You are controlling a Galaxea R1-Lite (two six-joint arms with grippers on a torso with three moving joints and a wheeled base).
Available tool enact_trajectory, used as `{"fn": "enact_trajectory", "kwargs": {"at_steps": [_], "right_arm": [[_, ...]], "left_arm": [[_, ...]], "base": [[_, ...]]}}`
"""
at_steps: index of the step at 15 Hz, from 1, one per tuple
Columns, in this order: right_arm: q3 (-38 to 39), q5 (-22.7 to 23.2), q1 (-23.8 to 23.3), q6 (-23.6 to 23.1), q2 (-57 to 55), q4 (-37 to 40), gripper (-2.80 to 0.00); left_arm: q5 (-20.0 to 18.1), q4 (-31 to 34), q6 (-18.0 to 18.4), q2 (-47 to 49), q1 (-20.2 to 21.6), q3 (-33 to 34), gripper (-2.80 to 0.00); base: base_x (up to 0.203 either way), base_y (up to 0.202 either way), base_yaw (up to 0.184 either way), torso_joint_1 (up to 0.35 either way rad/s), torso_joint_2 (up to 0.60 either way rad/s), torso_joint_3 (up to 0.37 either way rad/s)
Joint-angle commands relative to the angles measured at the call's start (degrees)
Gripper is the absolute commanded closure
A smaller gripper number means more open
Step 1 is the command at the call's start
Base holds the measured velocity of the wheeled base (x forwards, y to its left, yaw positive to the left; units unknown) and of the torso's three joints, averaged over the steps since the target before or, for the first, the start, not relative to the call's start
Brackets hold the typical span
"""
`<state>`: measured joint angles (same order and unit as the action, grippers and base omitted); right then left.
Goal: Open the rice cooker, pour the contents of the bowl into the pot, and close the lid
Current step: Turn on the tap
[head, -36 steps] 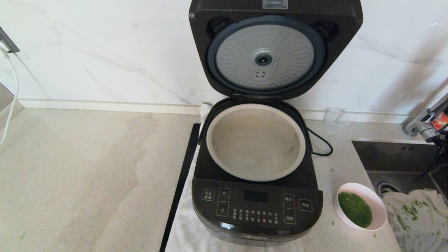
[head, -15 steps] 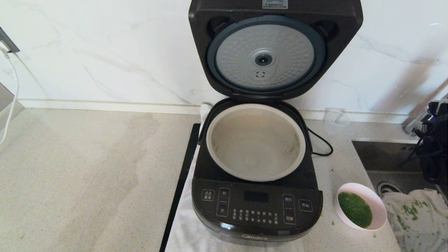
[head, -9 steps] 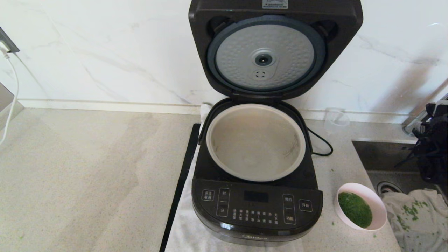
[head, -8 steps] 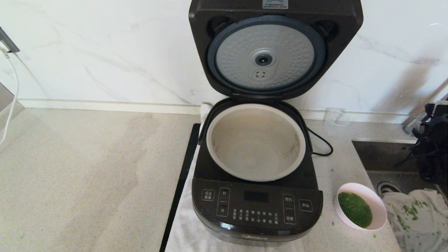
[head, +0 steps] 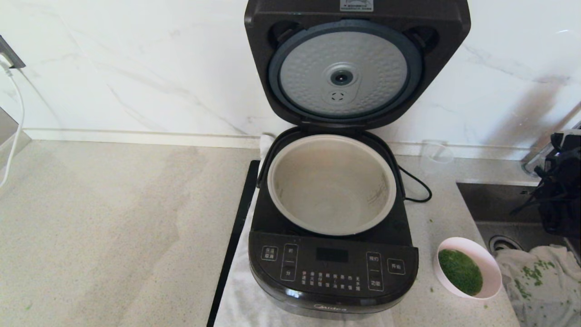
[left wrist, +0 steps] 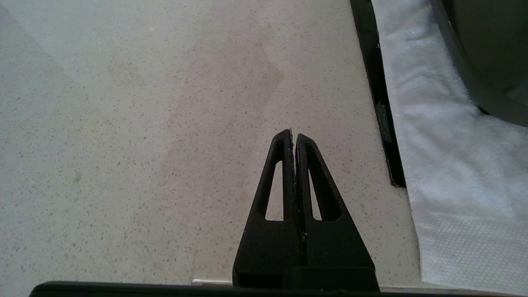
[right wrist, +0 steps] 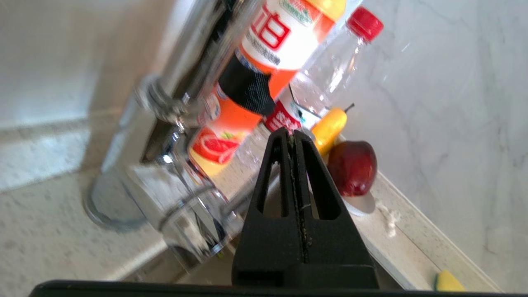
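Note:
The black rice cooker [head: 333, 268] stands open on a white towel. Its lid [head: 356, 68] is upright against the wall, silver dimpled underside facing me. The beige pot [head: 331, 184] inside looks bare. The white bowl [head: 489, 267] sits on the counter right of the cooker, with the green chopped contents [head: 459, 271] in it. My right arm [head: 560, 190] shows at the right edge over the sink, apart from the bowl; its gripper [right wrist: 293, 133] is shut on nothing, facing the faucet. My left gripper [left wrist: 293, 135] is shut above bare counter left of the cooker.
A sink [head: 504, 204] with a faucet [right wrist: 173, 103] lies to the right, a cloth [head: 540, 281] with green bits in it. Bottles [right wrist: 268, 49], a red fruit [right wrist: 352, 167] and a yellow fruit [right wrist: 328, 128] stand behind the sink. A clear cup [head: 435, 156] and black cord [head: 417, 184] are behind the cooker.
My right arm has come into the head view at the right edge, covering the faucet, and has shifted only slightly since then. The cooker and the bowl have not moved.

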<state>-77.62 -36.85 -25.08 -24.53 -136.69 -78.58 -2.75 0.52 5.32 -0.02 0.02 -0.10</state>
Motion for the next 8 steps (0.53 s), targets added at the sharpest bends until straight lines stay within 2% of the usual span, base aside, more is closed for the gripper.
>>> {"fn": "enact_trajectory", "kwargs": {"at_steps": [1, 4, 8], "right_arm": [[-1.86, -0.32, 0.44, -0.17, -1.16, -0.43, 0.0], [-4.89, -0.49, 0.92, -0.34, -2.3, 0.01, 0.0], [-11.8, -0.65, 0.91, -3.68, -5.96, 0.18, 0.0]], "left_arm": [[0.02, 0.0, 0.05, -0.06, 0.04, 0.01, 0.0], [0.02, 0.0, 0.05, -0.06, -0.02, 0.01, 0.0], [0.02, 0.0, 0.05, -0.06, 0.06, 0.01, 0.0]], "base": [[0.0, 0.0, 0.0, 0.0, 0.0, 0.0], [0.0, 0.0, 0.0, 0.0, 0.0, 0.0], [0.0, 0.0, 0.0, 0.0, 0.0, 0.0]]}}
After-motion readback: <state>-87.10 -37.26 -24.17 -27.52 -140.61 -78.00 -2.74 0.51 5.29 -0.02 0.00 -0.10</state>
